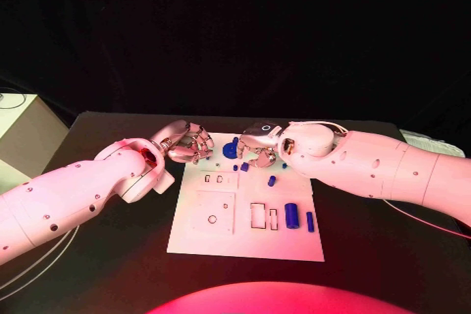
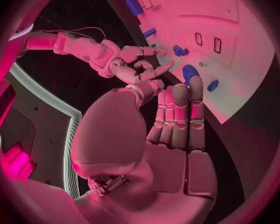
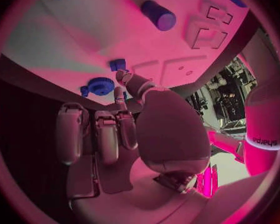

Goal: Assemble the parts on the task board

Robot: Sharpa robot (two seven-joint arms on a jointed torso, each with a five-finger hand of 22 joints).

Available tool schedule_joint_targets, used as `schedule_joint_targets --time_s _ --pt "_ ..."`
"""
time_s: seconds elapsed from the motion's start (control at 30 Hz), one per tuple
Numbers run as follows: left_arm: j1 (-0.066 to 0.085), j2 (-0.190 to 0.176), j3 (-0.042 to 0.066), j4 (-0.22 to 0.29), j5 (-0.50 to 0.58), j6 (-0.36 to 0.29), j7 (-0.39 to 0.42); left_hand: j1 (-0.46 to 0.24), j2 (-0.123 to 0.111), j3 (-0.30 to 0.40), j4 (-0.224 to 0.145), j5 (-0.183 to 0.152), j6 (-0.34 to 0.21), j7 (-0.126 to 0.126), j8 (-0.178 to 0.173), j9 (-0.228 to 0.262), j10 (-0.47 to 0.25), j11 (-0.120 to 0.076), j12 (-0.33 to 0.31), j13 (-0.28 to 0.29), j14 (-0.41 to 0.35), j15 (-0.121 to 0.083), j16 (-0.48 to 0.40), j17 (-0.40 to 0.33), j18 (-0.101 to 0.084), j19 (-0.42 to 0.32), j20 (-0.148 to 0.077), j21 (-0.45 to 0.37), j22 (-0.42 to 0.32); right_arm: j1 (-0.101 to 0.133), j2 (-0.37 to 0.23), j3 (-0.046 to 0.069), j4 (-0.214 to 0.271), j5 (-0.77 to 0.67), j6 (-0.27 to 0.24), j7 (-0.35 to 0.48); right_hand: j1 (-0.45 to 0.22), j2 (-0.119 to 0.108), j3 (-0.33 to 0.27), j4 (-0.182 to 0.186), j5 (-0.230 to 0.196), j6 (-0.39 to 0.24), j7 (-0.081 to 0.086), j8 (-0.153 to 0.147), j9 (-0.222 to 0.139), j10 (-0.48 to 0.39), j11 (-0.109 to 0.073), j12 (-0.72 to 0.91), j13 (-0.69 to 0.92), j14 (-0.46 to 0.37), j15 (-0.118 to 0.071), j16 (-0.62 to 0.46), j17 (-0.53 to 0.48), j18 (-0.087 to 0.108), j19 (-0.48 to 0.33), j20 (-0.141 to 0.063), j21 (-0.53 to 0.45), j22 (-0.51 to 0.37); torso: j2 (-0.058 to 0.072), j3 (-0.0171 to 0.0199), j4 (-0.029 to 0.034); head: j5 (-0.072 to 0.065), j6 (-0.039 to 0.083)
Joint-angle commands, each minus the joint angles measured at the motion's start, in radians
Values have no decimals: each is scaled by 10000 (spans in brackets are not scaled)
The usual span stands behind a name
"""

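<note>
The white task board point(image 1: 211, 240) lies mid-table. A blue gear point(image 1: 231, 149) stands at its far edge, between my two hands. My left hand point(image 1: 186, 142) hovers left of the gear with its fingers point(image 2: 179, 115) partly curled, holding nothing. My right hand point(image 1: 260, 147) hangs just right of the gear point(image 3: 101, 86), fingers curled, one fingertip point(image 3: 122, 75) close to a small blue part point(image 3: 118, 64); I cannot tell if it touches. Nothing sits in that hand. A blue cylinder point(image 1: 290, 210) and a thin blue bar point(image 1: 310, 221) lie on the board's right side.
Two more small blue pieces point(image 1: 244, 167) point(image 1: 272, 180) stand on the board near the right hand. Rectangular slots point(image 1: 257, 215) and a round hole point(image 1: 212, 219) mark the board's middle. Black table point(image 1: 118, 259) surrounds the board; a pale box point(image 1: 20, 133) stands far left.
</note>
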Motion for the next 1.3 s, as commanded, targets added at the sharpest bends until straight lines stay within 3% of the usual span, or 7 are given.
schedule_joint_targets --time_s 0.03,0.1,0.33,0.57,0.8,0.97,1.3 --pt "0 -25 20 61 199 -113 170 -6 69 -63 -17 -15 34 51 -37 -18 -34 67 -53 -21 -75 7 -47 -18 124 -62 -23 -39 -11 8 102 -43 -111 -767 552 -256 -62 -112 -52 -6 -81 -124 -7 -79 -9 664 -78 81 1976 1070 -68 34 2625 -106 144 -48 56 566 15 -29 36 -2 -22" --pt "0 -49 28 79 200 -116 160 -7 70 -67 -16 -15 34 54 -38 -22 -33 70 -54 -25 -76 8 -49 -22 124 -63 -22 -41 -12 11 138 -68 -139 -810 684 -262 -111 -183 -111 -2 -111 -246 -30 -149 -21 688 -104 129 2027 1070 -92 34 2625 -121 164 -66 122 645 27 -48 49 -6 -13" --pt "1 -105 43 97 201 -116 124 -10 71 -75 -12 -15 34 60 -40 -29 -32 74 -55 -33 -76 12 -50 -28 125 -64 -19 -44 -14 13 210 -130 -245 -863 901 -351 -173 -276 -230 4 -169 -440 -28 -256 -37 720 -114 191 2094 1070 -106 34 2625 -131 169 -88 168 711 21 -42 21 23 -32" --pt "1 -132 54 101 201 -106 80 -29 73 -102 7 -15 28 78 -50 -50 -32 89 -58 -58 -75 24 -53 -46 124 -66 -8 -56 -22 8 278 -150 -322 -901 800 -572 -220 -254 -329 62 -171 -471 85 -274 -17 752 69 249 2154 1070 15 34 2625 -161 206 -21 264 826 28 -14 24 40 -51" --pt "1 -142 58 106 201 -105 38 -38 75 -113 16 -15 25 84 -53 -58 -33 94 -58 -68 -75 29 -54 -52 124 -67 -3 -61 -25 -27 329 -180 -391 -895 926 -546 -223 -230 -373 89 -160 -412 119 -245 9 780 144 297 2201 1070 91 34 2625 -184 246 39 353 925 41 -36 9 54 -96" --pt "2 -145 60 120 201 -96 22 -41 81 -119 23 -14 24 87 -55 -65 -34 98 -59 -76 -74 32 -54 -58 124 -68 0 -66 -29 -65 362 -199 -402 -850 892 -490 -225 -197 -384 111 -162 -358 130 -218 27 810 166 346 2247 1070 117 34 2625 -197 272 64 409 988 34 -16 22 61 -132" --pt "2 -162 64 140 201 -76 -38 -40 86 -120 24 -13 25 88 -55 -67 -33 99 -58 -79 -73 34 -54 -61 124 -68 2 -67 -30 -100 421 -207 -380 -763 843 -416 -265 -126 -405 182 -169 -248 139 -166 62 861 196 430 2323 1070 152 34 2625 -221 324 108 519 1108 12 -29 13 70 -172"
